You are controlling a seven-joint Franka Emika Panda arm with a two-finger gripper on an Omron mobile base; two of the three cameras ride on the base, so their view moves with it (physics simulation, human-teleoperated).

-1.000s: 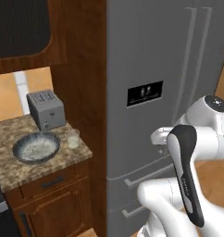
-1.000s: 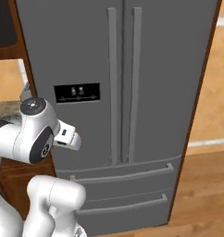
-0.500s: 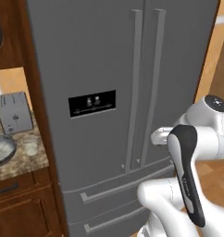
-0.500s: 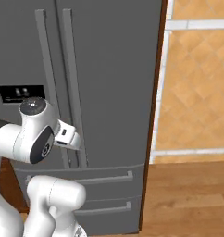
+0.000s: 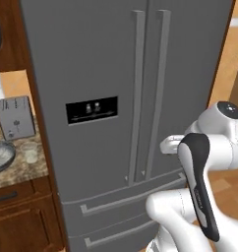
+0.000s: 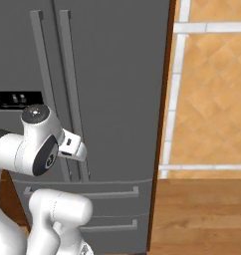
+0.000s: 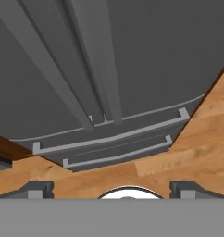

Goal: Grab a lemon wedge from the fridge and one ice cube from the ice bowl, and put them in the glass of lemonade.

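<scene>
The grey steel fridge [image 5: 116, 74] stands straight ahead with both doors and both lower drawers [image 7: 109, 139] shut, so the lemon wedge is hidden. On the counter to its left lie the ice bowl [image 5: 0, 156], cut by the frame edge, and the small glass of lemonade [image 5: 29, 151] right beside it. My gripper [image 7: 113, 190] hangs open and empty a little in front of the fridge doors, level with the handles' lower ends. It points down at the drawers and the wooden floor. The white hand [image 6: 72, 146] shows near the handles [image 6: 67, 99].
A silver toaster [image 5: 13, 117] stands behind the bowl on the speckled counter [image 5: 22, 172], over dark wood cabinets. A tiled wall [image 6: 212, 99] and open wooden floor [image 6: 202, 214] lie right of the fridge.
The whole picture has shifted: the base has swung from the counter to face the fridge squarely, then nearly settled. The arm holds the same folded pose, gripper still open.
</scene>
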